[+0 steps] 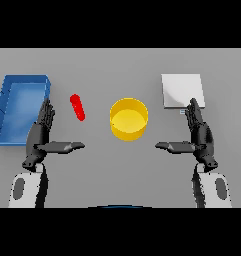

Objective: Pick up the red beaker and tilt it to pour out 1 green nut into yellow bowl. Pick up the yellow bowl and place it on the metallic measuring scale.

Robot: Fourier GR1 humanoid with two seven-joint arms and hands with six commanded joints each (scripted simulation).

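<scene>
We see blue tray (12, 120) at far left of grey table (102, 170), lying flat, long side running away from us. We see raised walls, paler blue floor. Nothing visible inside.

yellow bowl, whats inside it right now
The yellow bowl shows only its bare yellow floor; no green nut lies in it. The red beaker sits apart on the table to its left, and its contents cannot be seen from this view.
</scene>
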